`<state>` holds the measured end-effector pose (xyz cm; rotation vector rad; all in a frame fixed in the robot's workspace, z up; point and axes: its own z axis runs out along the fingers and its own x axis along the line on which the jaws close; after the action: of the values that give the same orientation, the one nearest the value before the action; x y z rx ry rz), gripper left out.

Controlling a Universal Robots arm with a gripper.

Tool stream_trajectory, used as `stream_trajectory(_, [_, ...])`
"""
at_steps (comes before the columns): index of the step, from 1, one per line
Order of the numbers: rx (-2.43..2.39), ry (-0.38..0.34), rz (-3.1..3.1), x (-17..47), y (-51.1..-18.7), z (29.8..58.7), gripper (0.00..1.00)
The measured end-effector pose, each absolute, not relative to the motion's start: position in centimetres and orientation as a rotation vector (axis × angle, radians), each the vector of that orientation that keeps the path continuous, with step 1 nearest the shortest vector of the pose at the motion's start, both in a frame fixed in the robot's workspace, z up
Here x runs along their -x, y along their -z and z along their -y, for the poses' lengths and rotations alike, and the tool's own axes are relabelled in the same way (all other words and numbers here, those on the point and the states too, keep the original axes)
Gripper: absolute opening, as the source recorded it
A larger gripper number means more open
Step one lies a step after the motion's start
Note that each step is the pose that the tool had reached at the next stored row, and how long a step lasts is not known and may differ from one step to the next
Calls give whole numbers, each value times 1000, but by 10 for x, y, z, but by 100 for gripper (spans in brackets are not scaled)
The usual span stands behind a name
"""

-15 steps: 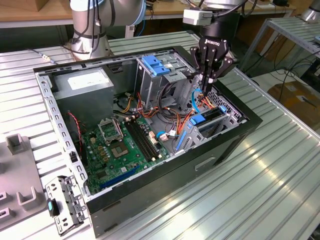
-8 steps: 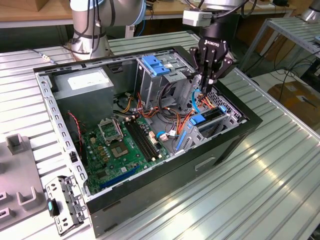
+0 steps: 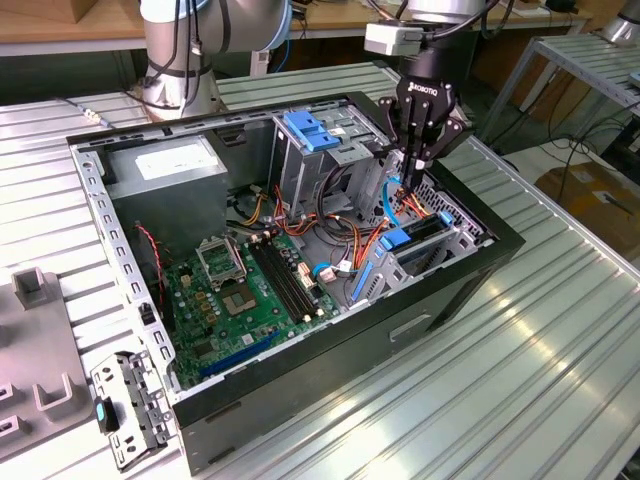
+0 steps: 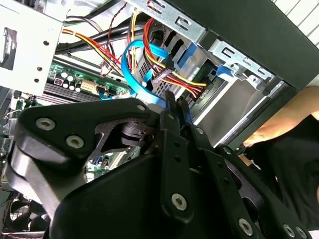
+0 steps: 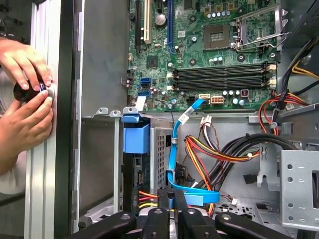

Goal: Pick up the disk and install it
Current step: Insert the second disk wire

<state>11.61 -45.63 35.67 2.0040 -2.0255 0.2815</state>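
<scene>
Bright, even light falls on the scene. In the exterior view, the ribbed metal table (image 3: 520, 350) shines with white glare just beside the open computer case (image 3: 300, 250). The inside of the case is darker near its walls. In the second wrist view, the black gripper (image 4: 175, 103) close to the camera looks soft and blurry, while the coloured cables (image 4: 149, 55) behind it look sharper.

One open computer case (image 3: 300, 420), one motherboard (image 3: 250, 290), one gripper (image 3: 412, 160), two hands (image 5: 22, 99), perhaps four memory slots (image 5: 222, 78).
</scene>
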Motion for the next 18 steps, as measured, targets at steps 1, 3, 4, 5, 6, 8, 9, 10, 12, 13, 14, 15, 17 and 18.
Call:
stream_trajectory(1, [-2008, -280, 2030, -113, -357, 460, 16])
stream_trajectory(3, [-2012, -279, 2035, -110, -356, 462, 16])
stream_trajectory(4, [-2014, -279, 2038, -109, -356, 464, 16])
stream_trajectory(5, [-2016, -277, 2040, -108, -356, 466, 16])
stream_trajectory(6, [-2020, -274, 2044, -107, -356, 467, 16])
stream_trajectory(8, [-2030, -263, 2054, -105, -355, 471, 16])
stream_trajectory(9, [-2034, -259, 2057, -105, -355, 472, 16])
stream_trajectory(10, [-2038, -254, 2061, -105, -355, 475, 16])
stream_trajectory(12, [-2044, -248, 2067, -104, -355, 479, 16])
stream_trajectory(13, [-2046, -245, 2069, -104, -355, 482, 16])
stream_trajectory(14, [-2048, -241, 2072, -104, -355, 484, 16])
stream_trajectory(15, [-2051, -237, 2075, -104, -355, 485, 16])
stream_trajectory(17, [-2059, -232, 2084, -104, -354, 488, 16])
stream_trajectory(18, [-2062, -234, 2087, -103, -354, 489, 16])
